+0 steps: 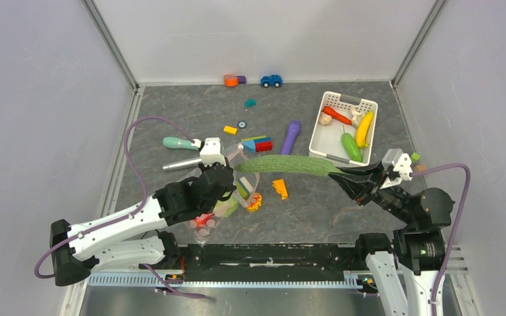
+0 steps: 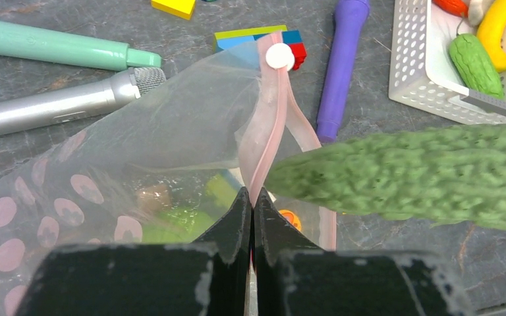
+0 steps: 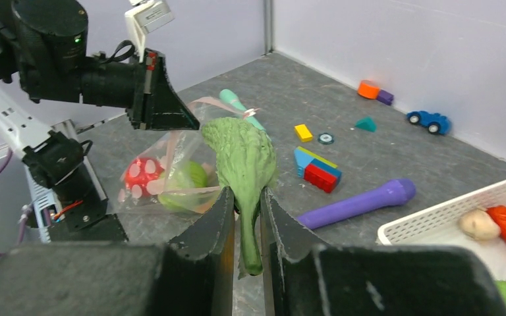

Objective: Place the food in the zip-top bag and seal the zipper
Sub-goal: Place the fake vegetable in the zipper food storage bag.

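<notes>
The left gripper (image 2: pixel 251 197) is pinching the pink zipper (image 2: pixel 267 131) of the bag (image 2: pixel 171 125), its fingers pressed together. The right gripper (image 3: pixel 246 197) is clamping one end of the long cucumber (image 1: pixel 290 164), whose tip is sitting just beside the bag's mouth. Red and green food (image 3: pixel 171 181) is lying inside the bag.

Blue toy car (image 1: pixel 271 80), purple stick (image 1: pixel 291 136), silver microphone (image 1: pixel 183 163), white slotted basket (image 1: pixel 350 99)
</notes>
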`<state>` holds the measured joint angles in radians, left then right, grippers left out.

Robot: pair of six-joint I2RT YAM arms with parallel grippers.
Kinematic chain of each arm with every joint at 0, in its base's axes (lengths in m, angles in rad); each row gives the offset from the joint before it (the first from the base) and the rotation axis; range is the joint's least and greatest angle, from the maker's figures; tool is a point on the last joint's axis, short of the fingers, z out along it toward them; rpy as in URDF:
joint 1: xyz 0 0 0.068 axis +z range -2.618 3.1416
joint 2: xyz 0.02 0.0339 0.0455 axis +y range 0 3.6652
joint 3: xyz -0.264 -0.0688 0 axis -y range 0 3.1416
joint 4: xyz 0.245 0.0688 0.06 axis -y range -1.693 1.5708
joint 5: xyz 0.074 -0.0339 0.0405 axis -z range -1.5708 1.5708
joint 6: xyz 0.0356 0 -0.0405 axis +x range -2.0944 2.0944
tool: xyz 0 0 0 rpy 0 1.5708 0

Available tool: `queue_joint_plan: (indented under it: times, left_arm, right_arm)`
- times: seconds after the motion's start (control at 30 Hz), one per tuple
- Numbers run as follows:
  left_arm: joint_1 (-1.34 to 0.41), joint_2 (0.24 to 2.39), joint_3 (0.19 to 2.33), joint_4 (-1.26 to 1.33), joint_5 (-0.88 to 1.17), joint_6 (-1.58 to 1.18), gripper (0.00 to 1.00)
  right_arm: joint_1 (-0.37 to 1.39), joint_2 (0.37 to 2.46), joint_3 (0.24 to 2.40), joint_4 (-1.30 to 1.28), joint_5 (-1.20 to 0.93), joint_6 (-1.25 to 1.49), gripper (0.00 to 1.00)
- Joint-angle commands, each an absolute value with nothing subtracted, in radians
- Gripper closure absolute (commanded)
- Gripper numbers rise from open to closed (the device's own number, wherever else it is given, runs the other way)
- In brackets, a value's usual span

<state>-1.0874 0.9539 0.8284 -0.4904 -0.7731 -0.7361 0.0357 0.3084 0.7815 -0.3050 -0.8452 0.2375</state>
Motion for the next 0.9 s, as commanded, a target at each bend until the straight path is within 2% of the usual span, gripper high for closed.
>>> queue_joint_plan:
  times: [0.0,0.33,0.63,0.87]
  left_arm:
    - [-1.083,0.948,0.867,-0.428,-0.728,-0.735,0.98]
    - [-1.082,0.923,0.854,-0.370,-0.615,-0.707,0.98]
    - [-1.083,0.930,0.857,-0.319,-0.526,-0.733,0.98]
    - [-1.082,0.977,0.892,-0.291,-0.506,-0.772,0.98]
  right_arm:
    - [0.037,0.300,0.741,-0.185,-0.931,0.298,1.00]
    - [0.037,0.304,0.537,0.169,-0.981,0.500,1.00]
    - [0.037,0.306,0.360,0.530,-0.928,0.715,1.00]
    - [0.076,0.354,0.307,0.630,-0.877,0.728,1.00]
